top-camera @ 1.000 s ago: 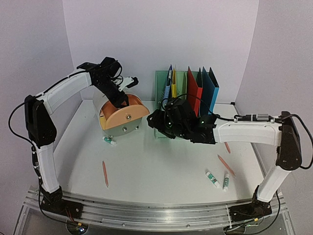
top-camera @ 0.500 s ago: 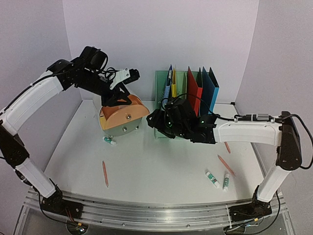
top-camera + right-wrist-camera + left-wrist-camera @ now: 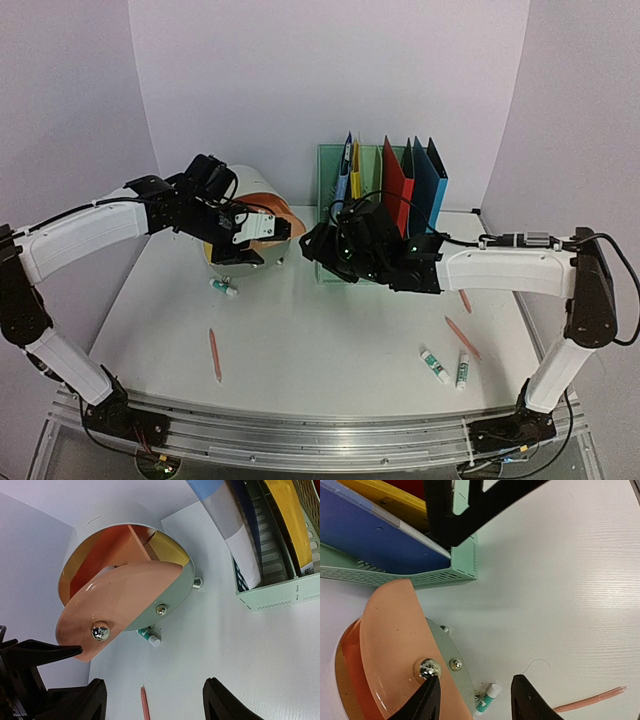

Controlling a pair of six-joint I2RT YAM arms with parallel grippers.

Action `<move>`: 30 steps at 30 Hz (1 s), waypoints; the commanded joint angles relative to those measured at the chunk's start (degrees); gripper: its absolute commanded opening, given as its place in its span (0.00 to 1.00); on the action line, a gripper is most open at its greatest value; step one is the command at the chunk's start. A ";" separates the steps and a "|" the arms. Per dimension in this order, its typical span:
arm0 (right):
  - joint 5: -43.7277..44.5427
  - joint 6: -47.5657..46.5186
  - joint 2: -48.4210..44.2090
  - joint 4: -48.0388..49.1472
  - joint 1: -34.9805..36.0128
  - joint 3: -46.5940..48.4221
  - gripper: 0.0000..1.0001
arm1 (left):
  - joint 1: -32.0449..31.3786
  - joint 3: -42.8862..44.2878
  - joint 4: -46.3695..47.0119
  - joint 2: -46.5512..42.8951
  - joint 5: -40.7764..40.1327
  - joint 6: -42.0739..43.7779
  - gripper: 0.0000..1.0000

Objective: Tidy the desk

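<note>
Three pink pencils (image 3: 214,355) and three white tubes (image 3: 434,365), scattered low across the frame. One round organizer (image 3: 258,185), upper left of centre. One green rack (image 3: 328,170) with five upright folders (image 3: 396,185).

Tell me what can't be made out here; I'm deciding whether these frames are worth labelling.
- Round peach-lidded desk organizer: top view, the left gripper covers its front; contents unclear.
- Small white tubes: print too small in every view.
- Folders in the mint green file rack: left wrist view, cut by the top edge and hidden by the black right arm.
</note>
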 commanded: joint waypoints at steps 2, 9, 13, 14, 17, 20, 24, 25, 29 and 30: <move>0.90 0.29 -1.36 0.71 -0.05 0.57 0.67 | 0.11 -0.83 6.52 1.71 -4.46 3.07 0.45; 1.90 -0.14 -2.20 0.71 -0.06 -0.09 0.67 | 0.78 -2.73 9.99 1.71 -7.29 6.16 0.44; 1.36 -0.75 -1.95 0.71 -0.09 0.60 0.67 | 1.22 -2.46 11.71 2.15 -8.72 6.82 0.43; 1.33 -0.77 -1.99 0.71 -0.08 0.63 0.67 | 1.32 -2.34 11.88 2.20 -8.84 7.04 0.43; 1.40 -0.68 -2.19 0.71 -0.13 0.44 0.67 | 1.97 -2.25 11.82 1.97 -8.79 7.88 0.44; 1.51 -0.67 -2.34 0.71 -0.14 0.36 0.68 | 3.00 -2.33 11.57 1.84 -9.60 8.43 0.44; 1.76 -1.00 -2.37 0.71 -0.14 0.62 0.68 | 4.87 -2.56 12.27 2.10 -10.54 8.95 0.44; 1.76 -1.11 -2.32 0.71 -0.11 0.68 0.68 | 5.27 -2.49 12.40 2.31 -10.59 9.00 0.44; 1.71 -1.36 -2.13 0.71 -0.13 1.15 0.68 | 6.91 -2.28 13.53 3.06 -10.60 9.17 0.44; 1.63 -1.38 -2.06 0.71 -0.14 1.14 0.67 | 7.29 -2.28 13.91 3.25 -10.60 9.26 0.44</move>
